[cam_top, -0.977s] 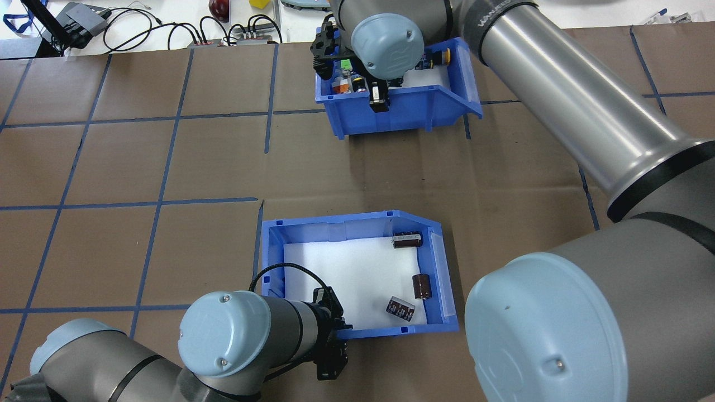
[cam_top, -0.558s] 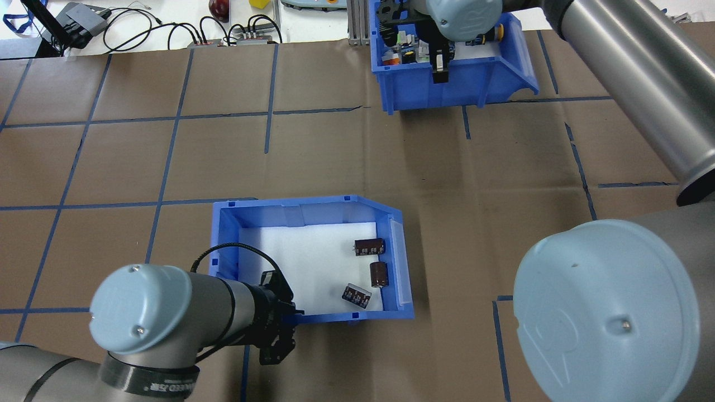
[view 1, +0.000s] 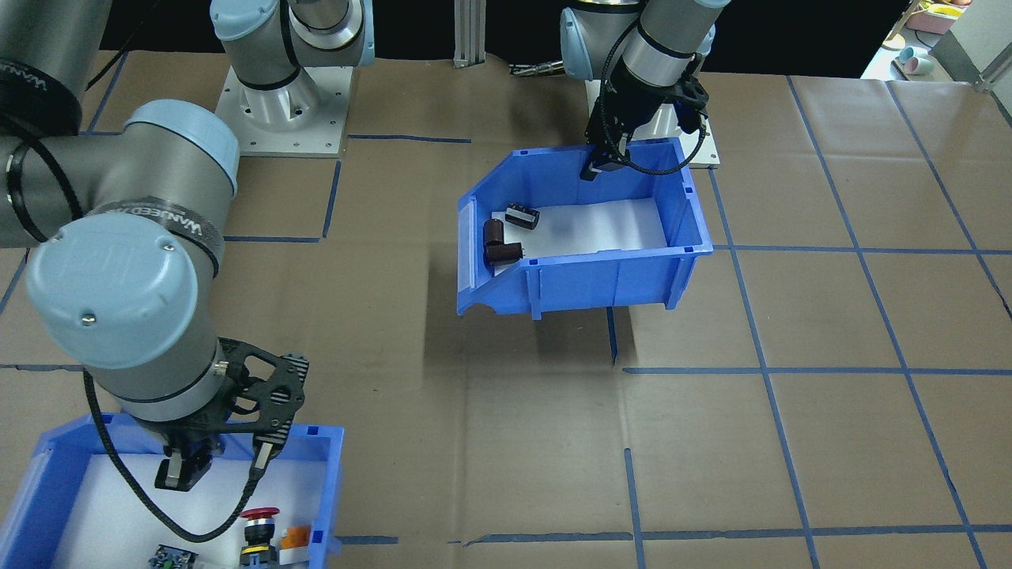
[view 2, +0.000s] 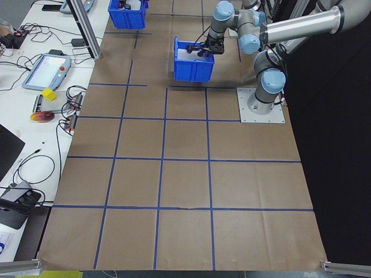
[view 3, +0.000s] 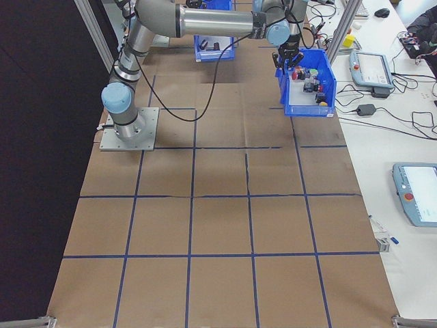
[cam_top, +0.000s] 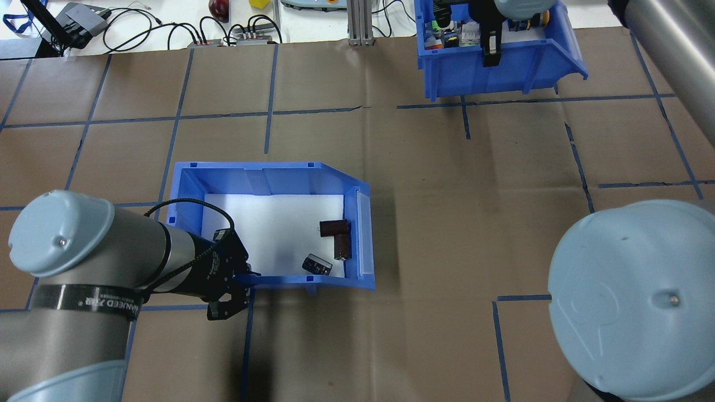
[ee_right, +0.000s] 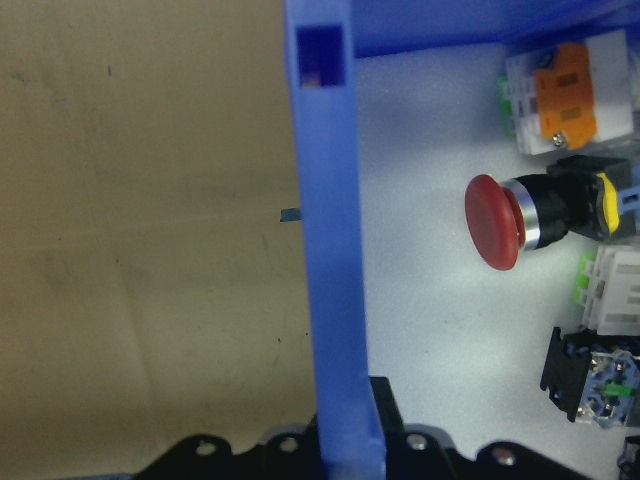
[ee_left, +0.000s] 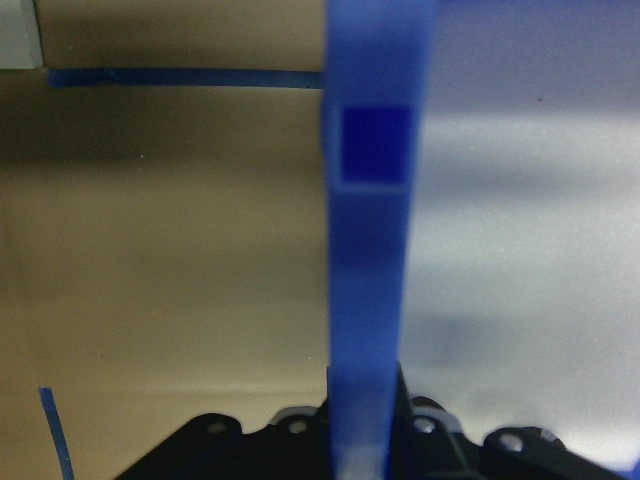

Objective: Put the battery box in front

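Observation:
The battery box (cam_top: pixel 251 181), a blue bin with a white liner, holds three dark cylinders (cam_top: pixel 338 240) at its sloped end. My left gripper (cam_top: pixel 244 278) is shut on its near wall, and the box hangs a little above the table with its shadow beneath. The front-facing view shows the same box (view 1: pixel 609 276) and my left gripper (view 1: pixel 594 167). In the left wrist view the blue wall (ee_left: pixel 368 300) runs between the fingers. My right gripper (cam_top: pixel 490 54) is shut on the wall of the switch bin (cam_top: pixel 447 84), far right.
The switch bin (view 1: pixel 39 482) holds coloured push-buttons, among them a red one (ee_right: pixel 495 222). Cables and boxes (cam_top: pixel 84 19) lie beyond the table's far edge. A metal post (cam_top: pixel 357 22) stands at the far edge, left of the switch bin.
My left arm has carried the battery box leftward and slightly farther away. My right arm has carried the switch bin rightward toward the far edge. Both grips are unchanged.

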`<action>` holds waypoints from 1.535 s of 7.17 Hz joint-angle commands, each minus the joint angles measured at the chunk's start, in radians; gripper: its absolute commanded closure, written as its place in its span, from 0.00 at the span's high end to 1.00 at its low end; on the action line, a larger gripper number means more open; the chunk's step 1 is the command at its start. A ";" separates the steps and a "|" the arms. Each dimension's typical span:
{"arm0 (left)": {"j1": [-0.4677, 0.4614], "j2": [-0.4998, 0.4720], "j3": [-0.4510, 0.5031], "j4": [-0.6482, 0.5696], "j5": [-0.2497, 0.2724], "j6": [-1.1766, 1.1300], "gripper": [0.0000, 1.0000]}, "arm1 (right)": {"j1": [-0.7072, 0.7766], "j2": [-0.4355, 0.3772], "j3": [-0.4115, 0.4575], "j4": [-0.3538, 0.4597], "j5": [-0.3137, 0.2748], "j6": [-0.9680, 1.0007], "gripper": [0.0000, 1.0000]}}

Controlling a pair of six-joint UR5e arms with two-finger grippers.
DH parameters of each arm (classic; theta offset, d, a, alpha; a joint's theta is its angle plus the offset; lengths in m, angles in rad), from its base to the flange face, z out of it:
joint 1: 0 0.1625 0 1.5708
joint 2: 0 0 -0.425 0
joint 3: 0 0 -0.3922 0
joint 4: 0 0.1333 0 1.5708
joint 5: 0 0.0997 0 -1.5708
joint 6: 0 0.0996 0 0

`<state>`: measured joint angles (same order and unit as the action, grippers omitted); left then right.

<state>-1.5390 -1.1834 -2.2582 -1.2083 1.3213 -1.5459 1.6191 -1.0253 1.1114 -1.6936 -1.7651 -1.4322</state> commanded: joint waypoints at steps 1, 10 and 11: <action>0.022 -0.219 0.163 0.027 -0.002 0.021 0.00 | -0.056 -0.103 0.123 0.006 0.007 -0.075 0.06; -0.206 -0.804 0.641 0.223 -0.096 -0.177 0.00 | -0.326 -0.680 0.863 -0.239 0.123 -0.474 0.06; -0.208 -0.820 0.654 0.224 -0.137 -0.189 0.00 | -0.326 -0.680 0.863 -0.239 0.128 -0.473 0.06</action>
<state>-1.7332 -1.9693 -1.6294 -0.9866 1.2195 -1.7248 1.3053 -1.6978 1.9627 -1.9313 -1.6515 -1.8924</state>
